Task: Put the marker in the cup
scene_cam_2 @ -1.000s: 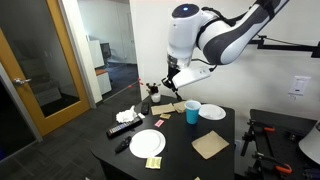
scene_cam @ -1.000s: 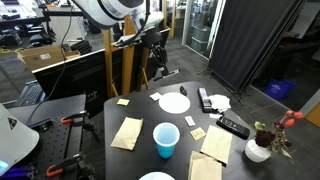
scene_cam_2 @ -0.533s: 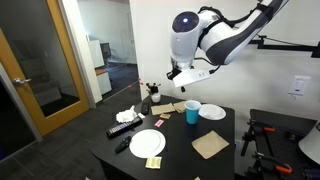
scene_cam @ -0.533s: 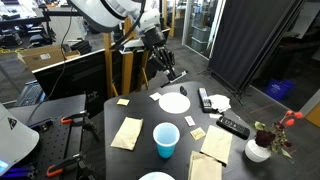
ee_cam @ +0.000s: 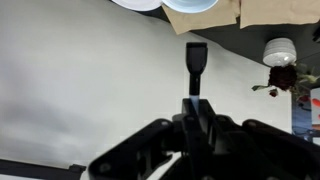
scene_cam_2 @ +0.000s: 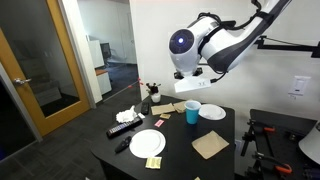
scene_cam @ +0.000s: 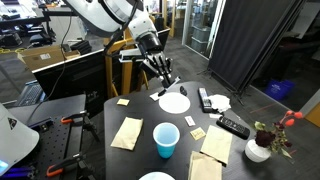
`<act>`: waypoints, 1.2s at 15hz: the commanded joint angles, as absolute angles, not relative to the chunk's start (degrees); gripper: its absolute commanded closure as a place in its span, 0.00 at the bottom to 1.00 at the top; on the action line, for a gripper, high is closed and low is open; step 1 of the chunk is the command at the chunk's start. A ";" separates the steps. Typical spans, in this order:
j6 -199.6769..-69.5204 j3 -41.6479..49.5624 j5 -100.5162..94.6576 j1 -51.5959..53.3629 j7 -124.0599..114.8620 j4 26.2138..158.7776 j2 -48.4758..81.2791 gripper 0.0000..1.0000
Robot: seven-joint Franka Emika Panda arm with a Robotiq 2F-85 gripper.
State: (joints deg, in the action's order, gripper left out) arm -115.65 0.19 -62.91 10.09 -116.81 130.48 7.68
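My gripper (scene_cam: 165,83) hangs above the far edge of the black table, next to a white plate (scene_cam: 174,102). In the wrist view my gripper (ee_cam: 197,106) is shut on the marker (ee_cam: 195,62), a thin dark stick pointing out beyond the jaws. The light-blue cup (scene_cam: 165,139) stands upright in the middle of the table, nearer the front than the gripper. It also shows in the other exterior view (scene_cam_2: 191,112), below and beside the gripper (scene_cam_2: 188,86). The cup's white inside (ee_cam: 190,3) shows at the top edge of the wrist view, beyond the marker tip.
Two black remotes (scene_cam: 232,126) (scene_cam: 204,99) and a white vase with flowers (scene_cam: 258,150) are on the table's right side. Brown napkins (scene_cam: 127,132) (scene_cam: 216,144), sticky notes and another plate (scene_cam: 156,177) lie around the cup. A second plate (scene_cam_2: 212,111) lies in front of the cup.
The arm has swung across above the table. The gripper, still shut on the marker, now hangs at about the same height, by the far white plate.
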 commanded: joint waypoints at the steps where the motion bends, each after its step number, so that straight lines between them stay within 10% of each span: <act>1: -109.77 -1.49 -64.22 9.05 -124.00 130.27 10.23 0.97; 18: -104.28 -2.00 -72.63 9.16 -139.81 127.54 17.27 0.97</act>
State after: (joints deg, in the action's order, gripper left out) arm -107.64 -1.06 -69.96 9.63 -135.09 129.16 15.31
